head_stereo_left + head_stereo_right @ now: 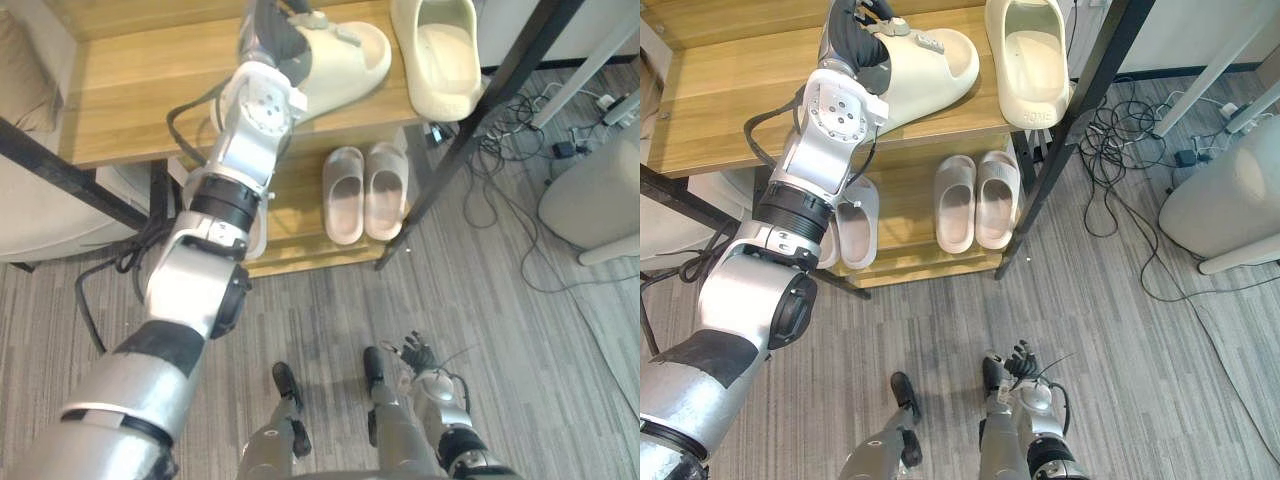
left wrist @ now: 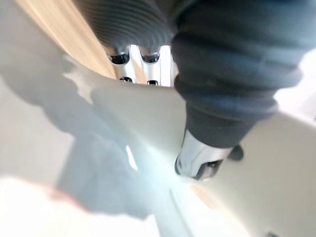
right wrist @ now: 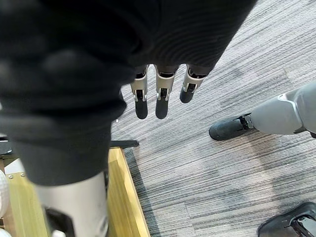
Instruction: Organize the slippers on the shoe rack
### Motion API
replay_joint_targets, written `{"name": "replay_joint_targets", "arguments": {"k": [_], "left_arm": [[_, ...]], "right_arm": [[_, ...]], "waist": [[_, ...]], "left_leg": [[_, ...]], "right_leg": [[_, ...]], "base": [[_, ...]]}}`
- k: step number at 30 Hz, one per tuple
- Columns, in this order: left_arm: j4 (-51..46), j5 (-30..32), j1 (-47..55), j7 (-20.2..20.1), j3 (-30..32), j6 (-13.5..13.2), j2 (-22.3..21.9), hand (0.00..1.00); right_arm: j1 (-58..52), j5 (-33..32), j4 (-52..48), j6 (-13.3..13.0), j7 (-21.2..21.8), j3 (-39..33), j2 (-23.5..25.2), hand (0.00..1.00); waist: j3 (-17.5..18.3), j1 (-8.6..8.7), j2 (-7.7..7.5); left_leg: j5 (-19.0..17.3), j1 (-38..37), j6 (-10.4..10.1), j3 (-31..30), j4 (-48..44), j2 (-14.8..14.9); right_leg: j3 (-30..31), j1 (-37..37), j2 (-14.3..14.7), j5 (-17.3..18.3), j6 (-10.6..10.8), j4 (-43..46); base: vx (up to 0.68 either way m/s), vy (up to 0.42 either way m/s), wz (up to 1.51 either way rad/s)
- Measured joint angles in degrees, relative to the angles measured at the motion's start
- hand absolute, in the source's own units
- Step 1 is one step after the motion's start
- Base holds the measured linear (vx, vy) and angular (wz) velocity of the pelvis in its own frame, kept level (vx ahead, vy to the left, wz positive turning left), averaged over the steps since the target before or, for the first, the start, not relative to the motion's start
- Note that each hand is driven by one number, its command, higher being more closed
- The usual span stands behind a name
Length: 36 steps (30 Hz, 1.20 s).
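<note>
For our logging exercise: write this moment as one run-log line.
left hand: grips cream slipper on top shelf | right hand: open, low | second cream slipper: beside it | pink pair: lower shelf

The left arm [image 1: 235, 180] is reaching forward and away from the body, almost fully stretched. The left hand [image 1: 853, 35] at its end is pinching a cream slipper [image 1: 345, 62], the thumb [image 2: 202, 160] pressing on one face while the fingers [image 2: 143, 61] are curling behind its edge. The right arm [image 1: 455, 430] is hanging low at the robot's side, and the right hand [image 1: 418, 355] is idling there with its fingers [image 3: 157, 94] dangling loose and nearly straight, gripping nothing.
</note>
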<state>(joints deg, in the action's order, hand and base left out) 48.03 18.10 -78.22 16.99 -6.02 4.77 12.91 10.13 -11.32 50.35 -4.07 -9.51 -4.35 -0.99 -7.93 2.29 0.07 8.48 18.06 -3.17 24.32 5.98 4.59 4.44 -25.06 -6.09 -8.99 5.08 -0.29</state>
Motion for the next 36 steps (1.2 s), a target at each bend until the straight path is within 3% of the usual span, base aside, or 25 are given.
{"name": "replay_joint_targets", "arguments": {"k": [12, 27, 36], "left_arm": [[-0.08, -0.24, -0.29, 0.29, -0.02, -0.03, 0.55, 0.00], [-0.18, -0.28, -0.24, 0.23, -0.09, -0.02, 0.54, 0.00], [-0.19, -0.08, 0.72, 0.10, -0.06, -0.02, 3.10, 0.00]], "right_arm": [[-0.12, -0.06, -0.01, -0.17, 0.59, -1.30, 0.89, 0.00], [-1.15, -0.15, -0.01, -0.54, 0.75, -1.58, 0.91, 0.00], [-1.20, -0.14, 0.14, -0.52, 0.68, -1.05, 0.80, 0.00]], "waist": [[0.75, 1.11, -1.22], [0.78, 1.49, -1.28], [0.78, 1.29, -1.28]], "left_leg": [[0.01, 0.62, 0.03, -0.01, -0.01, -0.18], [0.20, -0.34, 0.28, -0.74, 0.00, -0.14], [0.28, -0.85, 0.38, -0.75, 0.02, -0.12]], "right_leg": [[0.23, -0.75, -0.19, -0.31, 0.30, 0.03], [-0.63, 0.73, -0.31, -0.32, 0.26, -0.03], [-0.73, 1.24, -0.34, -0.32, 0.21, 0.00]], "base": [[0.07, 0.070, 0.00], [0.04, 0.042, 0.03], [0.07, 0.073, 0.00]]}}
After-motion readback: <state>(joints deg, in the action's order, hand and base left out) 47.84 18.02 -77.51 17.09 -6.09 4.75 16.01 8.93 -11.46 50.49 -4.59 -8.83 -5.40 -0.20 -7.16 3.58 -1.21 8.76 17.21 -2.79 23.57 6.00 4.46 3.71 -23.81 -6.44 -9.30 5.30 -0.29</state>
